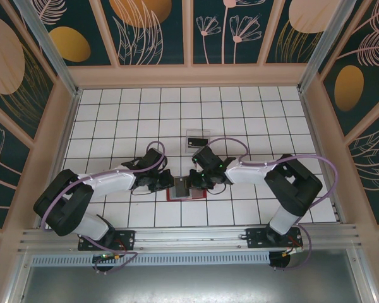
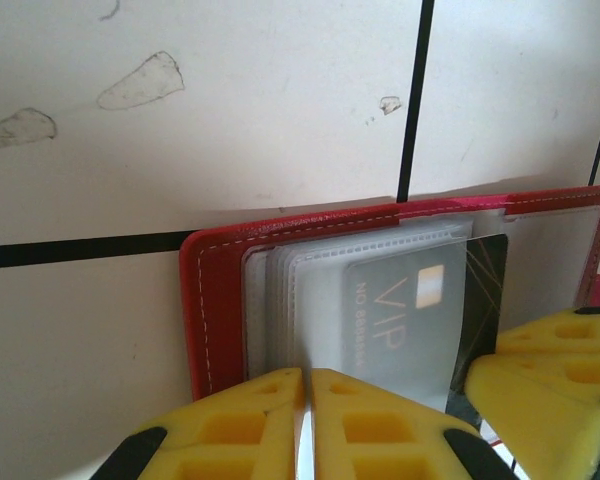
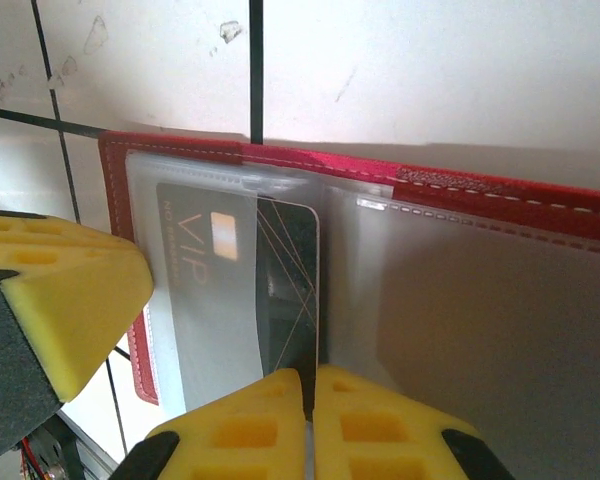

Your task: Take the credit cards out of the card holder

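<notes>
The red card holder (image 1: 186, 198) lies open on the white tiled table between my two arms. Its clear pockets (image 2: 310, 290) face up. My left gripper (image 2: 307, 385) is shut on the left edge of a pocket leaf, also seen from above (image 1: 170, 185). A dark grey credit card (image 3: 292, 270) marked VIP sticks partway out of its pocket. My right gripper (image 3: 310, 380) is shut on that card's right edge, and shows from above too (image 1: 194, 182). The holder's red border (image 3: 480, 185) runs along the far side.
A clear plastic tray (image 1: 197, 139) stands just behind the holder on the tiles. Wooden walls (image 1: 54, 132) close in the table on three sides. The two grippers' yellow fingers (image 2: 550, 375) are close together over the holder.
</notes>
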`<state>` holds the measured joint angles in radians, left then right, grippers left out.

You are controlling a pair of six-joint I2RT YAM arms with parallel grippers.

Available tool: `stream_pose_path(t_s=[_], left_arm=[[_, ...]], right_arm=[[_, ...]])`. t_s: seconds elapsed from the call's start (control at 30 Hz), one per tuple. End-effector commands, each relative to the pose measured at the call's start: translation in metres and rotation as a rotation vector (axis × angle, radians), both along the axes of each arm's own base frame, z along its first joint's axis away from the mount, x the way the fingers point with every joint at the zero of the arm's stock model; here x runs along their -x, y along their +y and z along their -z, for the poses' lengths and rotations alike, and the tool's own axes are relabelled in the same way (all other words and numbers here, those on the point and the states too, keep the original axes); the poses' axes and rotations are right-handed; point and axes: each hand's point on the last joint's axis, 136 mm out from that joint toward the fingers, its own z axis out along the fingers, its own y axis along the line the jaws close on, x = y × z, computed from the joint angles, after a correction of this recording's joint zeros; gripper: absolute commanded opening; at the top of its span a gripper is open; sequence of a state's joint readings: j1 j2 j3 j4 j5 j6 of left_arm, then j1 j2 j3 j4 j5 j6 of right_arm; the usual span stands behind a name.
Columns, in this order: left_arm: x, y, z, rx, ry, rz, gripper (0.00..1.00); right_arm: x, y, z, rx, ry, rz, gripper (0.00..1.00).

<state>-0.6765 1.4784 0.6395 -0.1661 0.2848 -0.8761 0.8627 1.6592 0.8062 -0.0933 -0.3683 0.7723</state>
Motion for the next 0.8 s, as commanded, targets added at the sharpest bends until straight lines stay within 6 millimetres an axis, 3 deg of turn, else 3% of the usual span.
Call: stream_pose_path(t_s=[0.0,0.3,0.77], left_arm=[[0.009,0.016,0.014,-0.105,0.032,0.020,0.12],[0.003,0.019,0.010,-0.143,-0.002,0.044,0.13],[-0.031,0.005,-0.017,-0.161,-0.110,0.070,0.14]], right_arm=[[0.001,-0.021,0.004,0.051,0.004,0.038,0.06],[-0.003,-0.034,-0.011,0.059,-0.033,0.062,0.02],[-0.033,-0.046,-0.071,0.031,-0.269,0.043,0.00]])
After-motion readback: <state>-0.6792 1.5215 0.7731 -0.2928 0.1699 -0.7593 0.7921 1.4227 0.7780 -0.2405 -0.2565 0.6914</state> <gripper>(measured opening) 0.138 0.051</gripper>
